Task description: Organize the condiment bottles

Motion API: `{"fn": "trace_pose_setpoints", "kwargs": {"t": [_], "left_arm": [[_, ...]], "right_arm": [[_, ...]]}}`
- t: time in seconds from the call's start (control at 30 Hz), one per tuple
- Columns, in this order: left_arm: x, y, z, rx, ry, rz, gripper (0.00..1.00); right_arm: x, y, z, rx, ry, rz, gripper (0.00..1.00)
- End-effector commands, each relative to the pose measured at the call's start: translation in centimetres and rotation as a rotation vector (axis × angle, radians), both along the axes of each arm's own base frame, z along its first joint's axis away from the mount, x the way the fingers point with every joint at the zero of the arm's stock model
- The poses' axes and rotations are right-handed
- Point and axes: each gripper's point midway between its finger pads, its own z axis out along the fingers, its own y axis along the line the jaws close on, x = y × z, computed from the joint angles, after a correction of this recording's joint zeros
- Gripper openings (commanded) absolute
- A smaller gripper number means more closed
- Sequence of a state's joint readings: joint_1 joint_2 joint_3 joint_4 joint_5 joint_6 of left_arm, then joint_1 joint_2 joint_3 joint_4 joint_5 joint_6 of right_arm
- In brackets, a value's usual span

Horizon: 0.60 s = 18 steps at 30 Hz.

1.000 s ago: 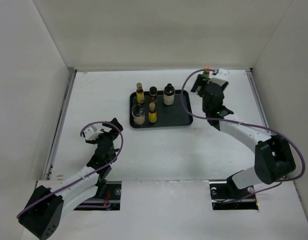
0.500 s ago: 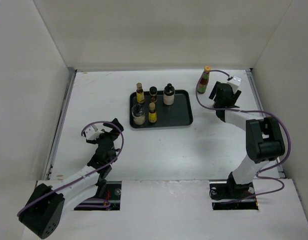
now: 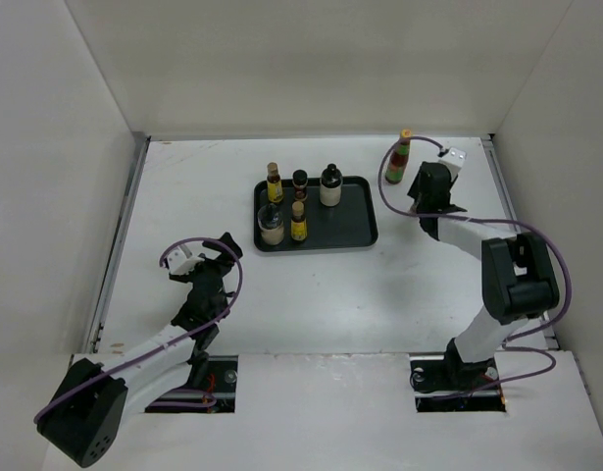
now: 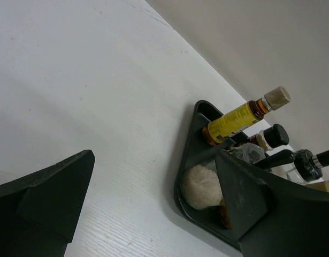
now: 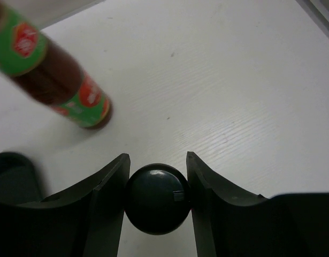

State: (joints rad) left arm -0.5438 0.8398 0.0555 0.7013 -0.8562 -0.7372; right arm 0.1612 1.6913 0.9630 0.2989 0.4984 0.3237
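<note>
Seven bottles [image 3: 330, 186] in all: two amber yellow-labelled ones [image 3: 274, 183] [image 3: 298, 223], one wide shaker [image 3: 271, 227], two dark-capped jars [image 3: 299, 183] [image 3: 330, 188], one tall red bottle [image 3: 400, 157], and a seventh showing only its dark cap [image 5: 156, 198] in the right wrist view. One black tray [image 3: 348, 226]. Two arms [image 3: 159, 341] [image 3: 458, 238]. One desk [image 3: 311, 294].

Tall bottle [image 3: 400, 157]: red, green label, yellow cap. Amber bottle [image 4: 239, 115]: yellow label, cream cap. Jar [image 5: 156, 198]: dark cap. Tray [image 3: 350, 221]: black. Table [image 3: 281, 294]: white.
</note>
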Motion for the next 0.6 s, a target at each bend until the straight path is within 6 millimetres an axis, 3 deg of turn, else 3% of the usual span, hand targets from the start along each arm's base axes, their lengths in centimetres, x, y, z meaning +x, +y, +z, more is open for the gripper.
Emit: {"fn": "trace_pose_setpoints", "kwargs": {"t": [0.0, 0.2, 0.33, 0.43, 0.57], "left_arm": [[0.2, -0.4, 0.9, -0.021, -0.037, -0.009, 1.0], [0.1, -0.1, 0.9, -0.023, -0.041, -0.002, 1.0], [0.1, -0.1, 1.1, -0.028, -0.049, -0.002, 1.0], [0.0, 0.0, 1.3, -0.034, -0.058, -0.005, 1.0], [0.2, -0.5, 1.1, -0.028, -0.046, -0.025, 1.0]], "right_arm": [[-0.8, 4.6, 6.9, 0.028, -0.177, 0.092, 0.37], [-2.3, 15.4, 9.5, 0.073, -0.225, 0.349, 0.4], [-3.2, 22.6, 8.8, 0.09, -0.208, 0.513, 0.41], [-3.2, 25.5, 7.7, 0.069, -0.193, 0.571, 0.41], [-3.9, 27.3, 6.2, 0.058, -0.163, 0.617, 0.41]]}}
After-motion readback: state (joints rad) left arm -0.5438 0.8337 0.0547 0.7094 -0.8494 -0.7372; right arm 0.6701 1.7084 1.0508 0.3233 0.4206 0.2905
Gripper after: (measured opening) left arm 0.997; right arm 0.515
